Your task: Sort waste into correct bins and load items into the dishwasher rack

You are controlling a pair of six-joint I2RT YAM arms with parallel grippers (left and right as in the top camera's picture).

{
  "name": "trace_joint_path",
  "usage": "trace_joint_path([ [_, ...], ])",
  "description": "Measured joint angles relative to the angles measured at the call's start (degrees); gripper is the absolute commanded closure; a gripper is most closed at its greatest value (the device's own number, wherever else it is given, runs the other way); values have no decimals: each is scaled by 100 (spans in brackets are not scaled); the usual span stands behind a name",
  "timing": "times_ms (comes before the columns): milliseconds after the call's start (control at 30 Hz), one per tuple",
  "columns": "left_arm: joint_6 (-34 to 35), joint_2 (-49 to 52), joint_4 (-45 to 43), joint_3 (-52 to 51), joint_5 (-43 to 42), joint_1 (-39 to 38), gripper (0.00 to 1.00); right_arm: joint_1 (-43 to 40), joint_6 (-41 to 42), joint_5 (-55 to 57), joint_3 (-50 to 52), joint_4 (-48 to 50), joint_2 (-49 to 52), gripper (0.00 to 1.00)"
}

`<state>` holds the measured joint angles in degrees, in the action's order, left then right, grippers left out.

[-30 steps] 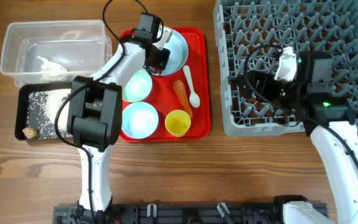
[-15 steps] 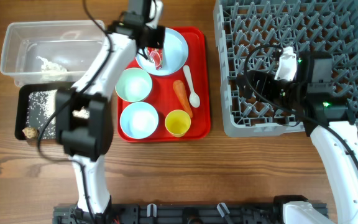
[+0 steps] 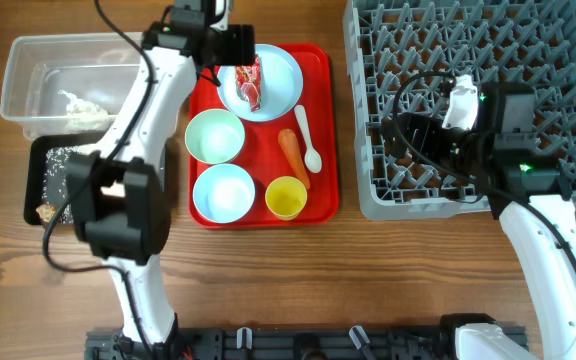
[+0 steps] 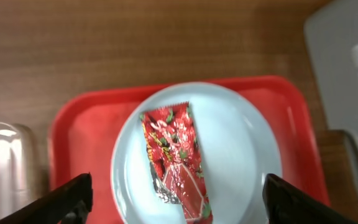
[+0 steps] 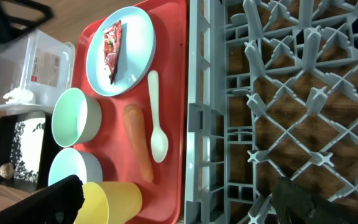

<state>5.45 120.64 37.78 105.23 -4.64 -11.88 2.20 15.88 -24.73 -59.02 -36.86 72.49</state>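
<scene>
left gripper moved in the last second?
Yes. The left gripper went from over the plate toward the red tray's far left corner, nearer the clear tub.

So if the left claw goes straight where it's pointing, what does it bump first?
Most likely the red snack wrapper lying on the pale blue plate, right in front of the open left gripper; depth is unclear.

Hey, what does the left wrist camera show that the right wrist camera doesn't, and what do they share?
Only the left wrist view: the left arm's dark fingers, spread wide at the bottom corners. Only the right wrist view: the orange carrot, white plastic spoon, mint bowl, pale blue bowl, small yellow cup, and black rectangular tray holding white rice grains. Both: the red snack wrapper lying on the round pale blue plate, on the flat red serving tray, beside the grey plastic grid rack.
</scene>
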Motion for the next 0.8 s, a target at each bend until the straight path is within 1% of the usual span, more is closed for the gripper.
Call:
trace_joint_path([
  [233, 149, 776, -61, 0, -26, -118, 9, 0, -2, 37, 0, -2, 0, 1],
  [333, 179, 938, -120, 0, -44, -155, 9, 0, 0, 39, 0, -2, 0, 1],
  [600, 221, 994, -352, 0, -39, -168, 9, 0, 0, 39, 0, -83, 0, 0],
  [800, 195, 1377, -439, 0, 24, -168, 8, 0, 4, 39, 0, -87, 0, 1],
])
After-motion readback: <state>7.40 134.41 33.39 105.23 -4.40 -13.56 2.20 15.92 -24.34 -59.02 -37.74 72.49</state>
